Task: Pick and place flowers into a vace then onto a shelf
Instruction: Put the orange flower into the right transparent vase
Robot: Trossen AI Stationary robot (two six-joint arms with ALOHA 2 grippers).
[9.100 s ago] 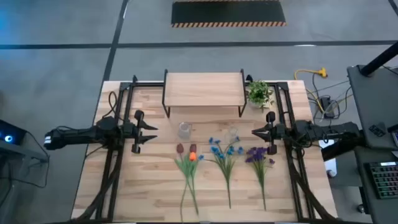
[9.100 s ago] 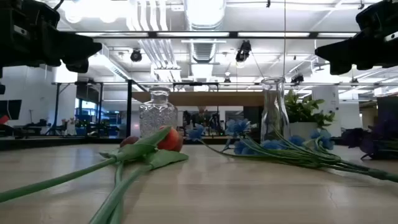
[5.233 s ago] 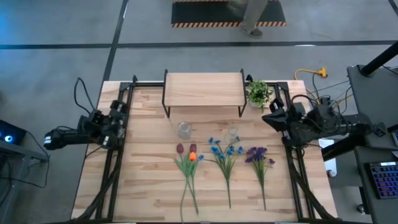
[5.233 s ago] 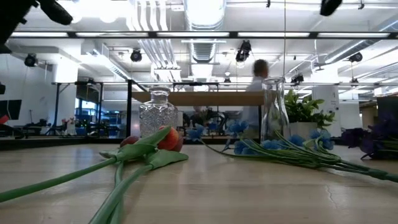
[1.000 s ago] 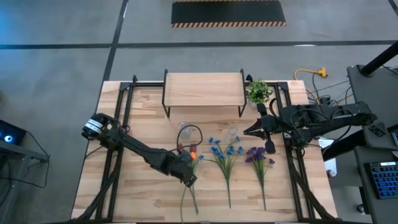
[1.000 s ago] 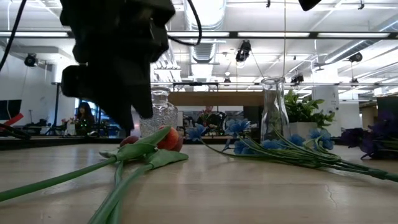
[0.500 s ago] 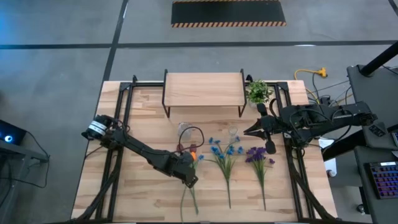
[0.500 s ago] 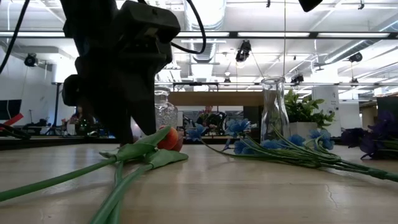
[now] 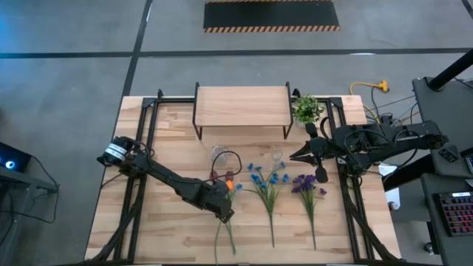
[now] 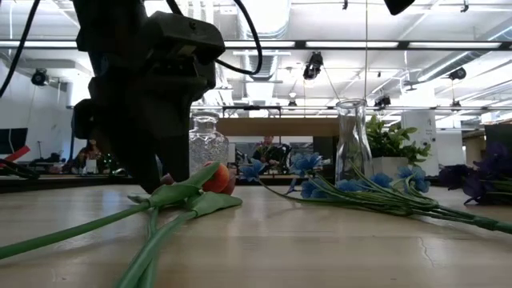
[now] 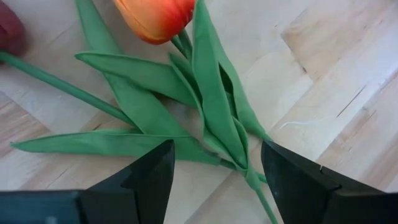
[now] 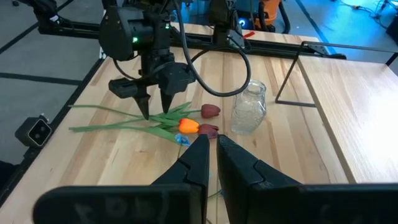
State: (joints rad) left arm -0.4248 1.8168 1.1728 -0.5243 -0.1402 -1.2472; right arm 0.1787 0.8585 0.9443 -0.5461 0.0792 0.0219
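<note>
I have the left gripper (image 11: 214, 165) low over the tulips (image 9: 223, 193) on the tabletop (image 9: 170, 229), jaws released and straddling the orange tulip's (image 11: 157, 17) leafy stem, nothing grasped. The dark red tulip (image 11: 10, 31) is cut off at the frame edge. In the low view the arm hides part of the faceted vase (image 10: 206, 144). The right gripper (image 12: 211, 152) hovers near the blue bunch (image 9: 266, 181), jaws clenched, empty. The shelf (image 9: 242, 106) stands bare.
</note>
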